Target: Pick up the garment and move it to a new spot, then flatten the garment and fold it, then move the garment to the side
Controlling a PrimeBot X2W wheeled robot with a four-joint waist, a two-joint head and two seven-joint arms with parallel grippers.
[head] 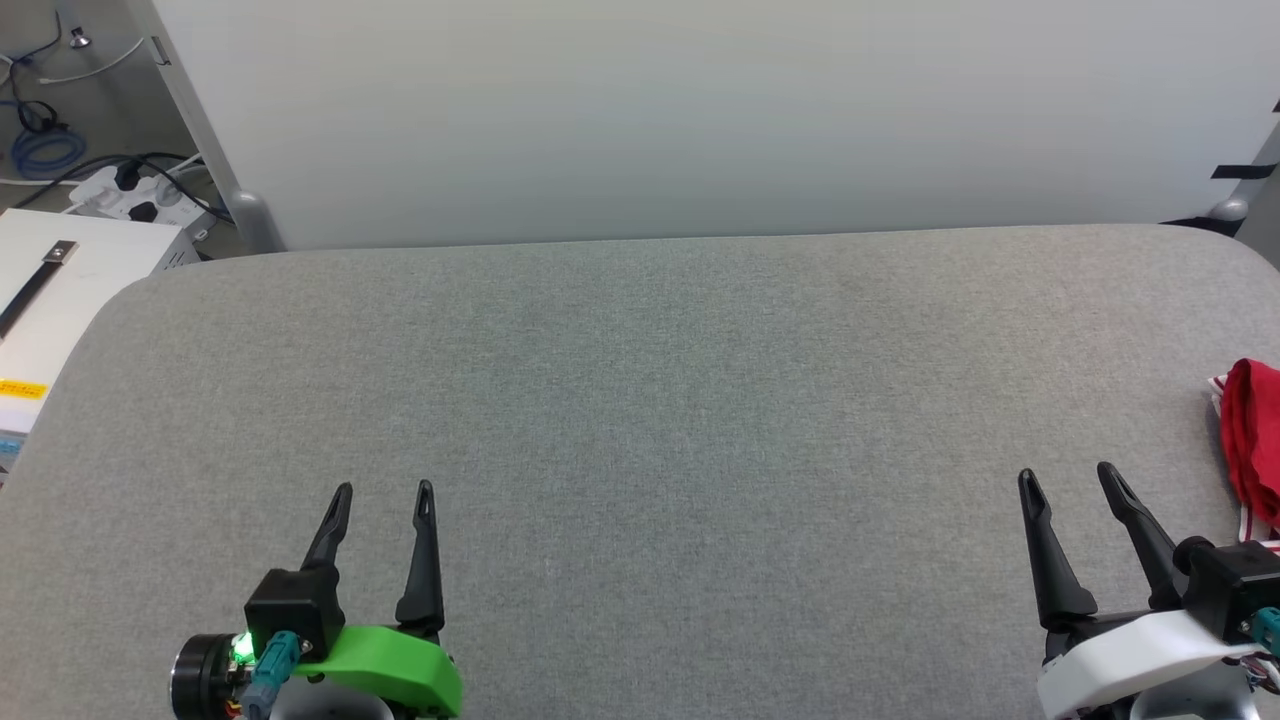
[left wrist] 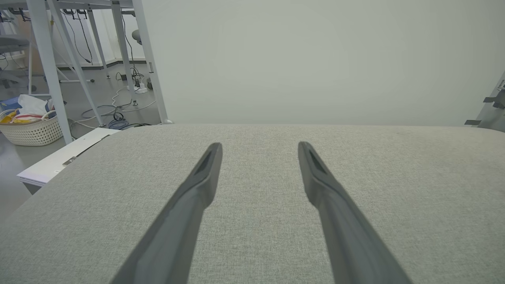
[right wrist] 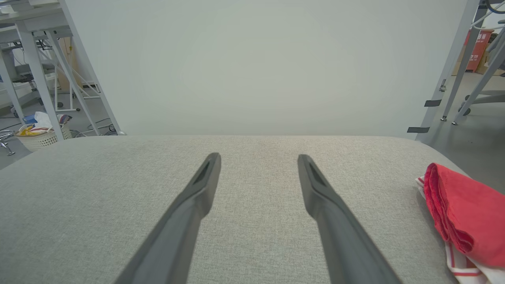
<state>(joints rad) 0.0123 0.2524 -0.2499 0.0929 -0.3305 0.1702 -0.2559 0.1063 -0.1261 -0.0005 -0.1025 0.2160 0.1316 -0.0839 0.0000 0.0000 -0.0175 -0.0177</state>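
Red garment [head: 1255,430] lies just right of the right hand [head: 1066,472]

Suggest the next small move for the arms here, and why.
Probably keep both arms where they are and close the empty grippers. The garment lies folded at the right edge of the table, apart from both grippers. The right gripper is open, empty and nearest, while the left gripper, also open, sits far across the table. The bundle is already folded and set aside.
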